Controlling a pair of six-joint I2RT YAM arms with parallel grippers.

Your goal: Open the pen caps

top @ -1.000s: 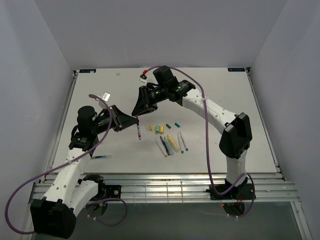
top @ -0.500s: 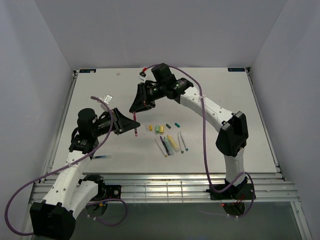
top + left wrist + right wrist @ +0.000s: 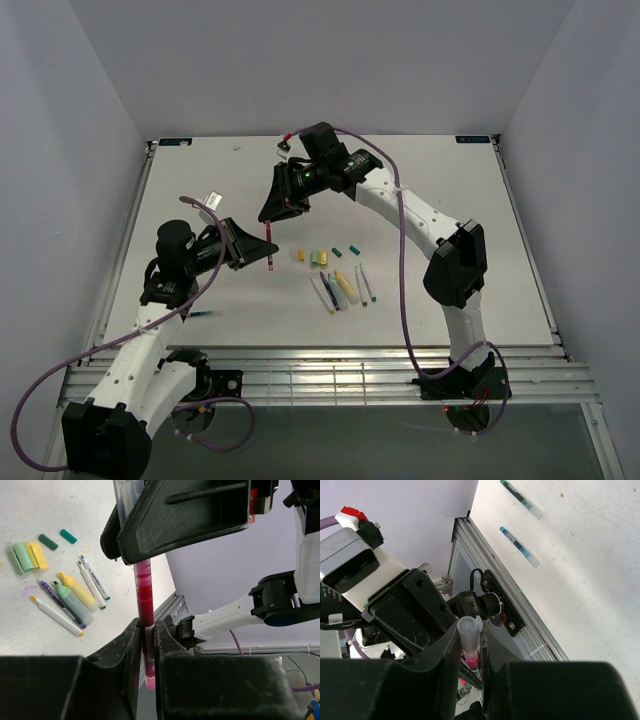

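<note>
A red pen (image 3: 145, 600) hangs upright above the table, and my left gripper (image 3: 146, 645) is shut on its lower barrel. My right gripper (image 3: 470, 645) is shut on the pen's translucent cap (image 3: 469, 632), which shows red inside. From above, the right gripper (image 3: 273, 214) sits right over the left gripper (image 3: 262, 250), with the red pen (image 3: 271, 256) between them. Whether the cap has come free of the barrel is hidden by the fingers. Loose pen caps lie on the table: pale green (image 3: 21, 556), yellow (image 3: 37, 554) and two dark teal (image 3: 48, 541).
Several uncapped pens and highlighters (image 3: 340, 288) lie in a cluster right of the grippers. A blue pen (image 3: 205, 314) lies near the table's front edge by the left arm. The metal rail (image 3: 320, 375) runs along the front.
My right gripper and the red pen have shifted a little toward the back. The right arm's elbow has swung left.
</note>
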